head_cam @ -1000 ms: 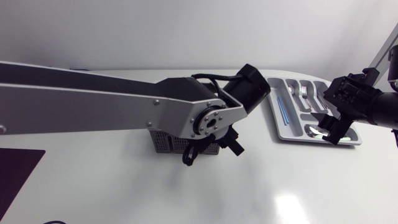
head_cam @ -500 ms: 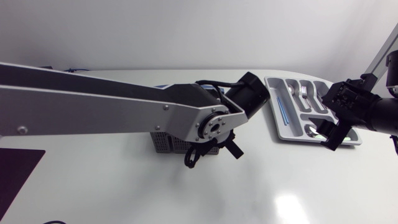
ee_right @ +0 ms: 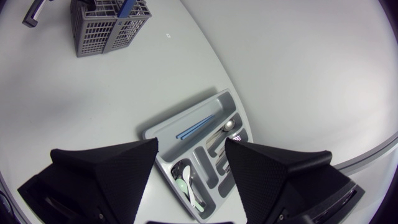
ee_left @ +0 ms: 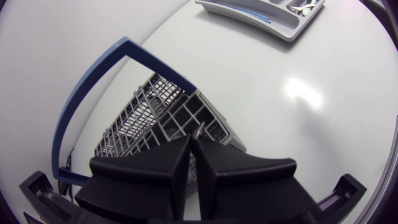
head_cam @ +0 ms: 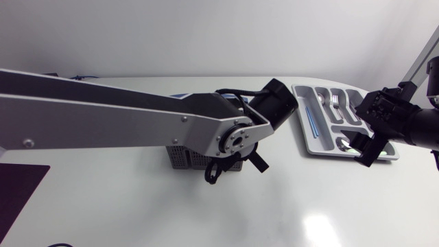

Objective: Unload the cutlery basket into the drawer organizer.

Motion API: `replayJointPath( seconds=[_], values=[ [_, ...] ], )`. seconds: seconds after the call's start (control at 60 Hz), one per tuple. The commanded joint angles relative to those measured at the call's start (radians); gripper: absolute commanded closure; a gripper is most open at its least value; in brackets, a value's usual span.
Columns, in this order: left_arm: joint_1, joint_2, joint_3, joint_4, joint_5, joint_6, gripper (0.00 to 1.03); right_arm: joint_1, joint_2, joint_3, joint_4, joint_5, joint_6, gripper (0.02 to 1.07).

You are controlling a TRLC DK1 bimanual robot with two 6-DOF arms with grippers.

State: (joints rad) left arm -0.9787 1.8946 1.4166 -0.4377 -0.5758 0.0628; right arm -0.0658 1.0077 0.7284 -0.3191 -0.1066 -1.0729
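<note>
The left tool point(ee_left: 194, 138) was pinched together on a thin grey handle point(ee_left: 198, 129) that stuck up from the cutlery basket point(ee_left: 134, 121) just beneath it. The right tool point(ee_right: 191, 148) hung with its fingers wide apart, and the drawer organizer point(ee_right: 149, 132) lay below, between them.

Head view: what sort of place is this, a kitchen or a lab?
Probably a robotics lab bench: a left arm and right arm over a plain white table, with a cutlery basket and drawer organizer set out.
</note>
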Motion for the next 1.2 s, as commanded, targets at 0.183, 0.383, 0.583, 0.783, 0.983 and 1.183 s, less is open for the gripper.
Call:
replayJointPath(
  seconds=[0.183,0.383,0.583,0.783,0.983,1.183],
  values=[
    [-0.026,-0.014,-0.016,0.019,-0.05,0.034,0.99,0.014,-0.012,-0.037,-0.011,0.004,0.018,0.29],
    [-0.034,-0.031,-0.031,0.042,-0.096,0.052,0.99,0.023,-0.017,-0.05,-0.009,0.004,0.021,0.29],
    [-0.04,-0.052,-0.05,0.071,-0.133,0.066,0.99,0.023,-0.02,-0.061,-0.003,0.004,0.021,0.29],
    [-0.049,-0.094,-0.065,0.088,-0.147,0.074,0.99,0.029,-0.026,-0.069,-0.001,0.004,0.025,0.29],
    [-0.052,-0.149,-0.077,0.088,-0.147,0.083,0.99,0.049,-0.027,-0.072,-0.001,0.007,0.042,0.29],
    [-0.064,-0.227,-0.102,0.09,-0.147,0.092,0.99,0.098,-0.041,-0.078,0.0,0.018,0.082,0.29]
  ],
)
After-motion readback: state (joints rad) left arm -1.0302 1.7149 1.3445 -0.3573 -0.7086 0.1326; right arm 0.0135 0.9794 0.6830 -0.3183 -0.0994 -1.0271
